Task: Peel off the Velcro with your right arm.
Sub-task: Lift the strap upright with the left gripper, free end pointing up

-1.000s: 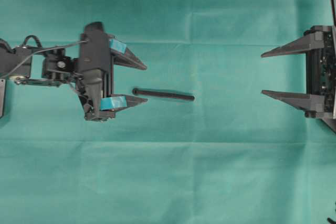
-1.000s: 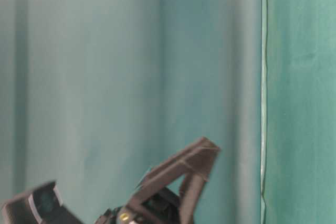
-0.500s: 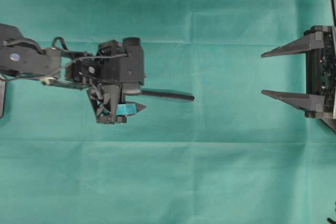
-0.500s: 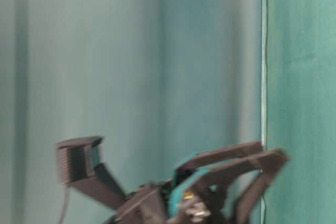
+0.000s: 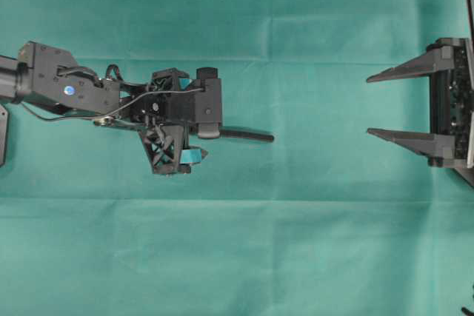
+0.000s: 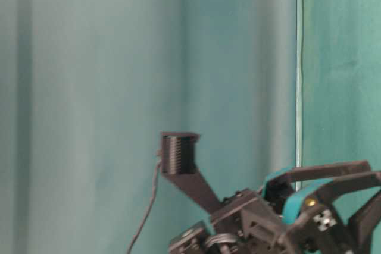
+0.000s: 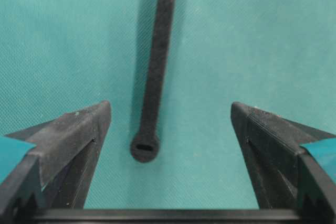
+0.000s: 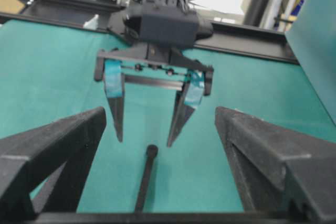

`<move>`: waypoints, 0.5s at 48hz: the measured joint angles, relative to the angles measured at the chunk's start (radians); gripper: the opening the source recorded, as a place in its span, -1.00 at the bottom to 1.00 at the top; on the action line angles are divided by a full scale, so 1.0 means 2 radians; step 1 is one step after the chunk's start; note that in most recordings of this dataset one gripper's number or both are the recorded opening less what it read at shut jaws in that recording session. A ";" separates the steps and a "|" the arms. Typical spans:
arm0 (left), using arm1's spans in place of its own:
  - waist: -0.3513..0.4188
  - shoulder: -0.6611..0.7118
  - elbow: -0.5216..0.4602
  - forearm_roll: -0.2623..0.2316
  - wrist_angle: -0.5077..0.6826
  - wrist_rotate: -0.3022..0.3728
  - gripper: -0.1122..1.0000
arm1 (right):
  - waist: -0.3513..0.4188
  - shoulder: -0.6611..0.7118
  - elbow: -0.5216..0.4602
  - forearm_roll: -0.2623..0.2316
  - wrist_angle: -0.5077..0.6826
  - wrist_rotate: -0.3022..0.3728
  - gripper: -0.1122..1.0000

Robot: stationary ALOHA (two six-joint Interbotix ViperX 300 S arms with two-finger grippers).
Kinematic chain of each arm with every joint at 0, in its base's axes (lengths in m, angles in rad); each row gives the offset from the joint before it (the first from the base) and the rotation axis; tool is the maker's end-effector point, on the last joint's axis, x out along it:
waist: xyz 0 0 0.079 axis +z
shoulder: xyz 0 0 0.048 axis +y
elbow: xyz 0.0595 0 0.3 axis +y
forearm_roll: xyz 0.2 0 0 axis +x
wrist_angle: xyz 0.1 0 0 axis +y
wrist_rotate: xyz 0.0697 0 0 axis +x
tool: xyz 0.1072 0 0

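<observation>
The Velcro [image 5: 248, 136] is a thin black strip lying flat on the green cloth, running left to right. Its rounded, slotted end [image 7: 144, 147] lies between the teal-taped fingers of my left gripper [image 7: 170, 104]. That gripper is open, points down at the cloth and touches nothing. From overhead, the left gripper [image 5: 200, 125] covers the strip's left end. My right gripper [image 5: 369, 105] stands open at the right edge, well clear of the strip's free end. In its own view, the right gripper [image 8: 160, 111] faces the Velcro [image 8: 146, 179] and the left gripper [image 8: 144, 142].
Green cloth [image 5: 237, 242] covers the whole table. A black frame rail [image 8: 247, 40] and bench clutter lie behind the left arm. In the table-level view only the left arm's wrist and taped fingers [image 6: 333, 173] show, before a green backdrop.
The left arm has reached to the right and tipped its open gripper down over the Velcro's left end. The right gripper has stayed put, and the strip has not moved.
</observation>
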 measured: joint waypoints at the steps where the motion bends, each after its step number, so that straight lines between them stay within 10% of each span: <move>1: 0.002 0.002 0.000 0.001 -0.001 0.000 0.93 | 0.000 0.001 0.001 0.000 -0.001 0.000 0.63; 24: 0.003 0.044 -0.001 0.001 -0.047 0.001 0.92 | 0.000 0.002 0.001 -0.003 -0.002 0.000 0.62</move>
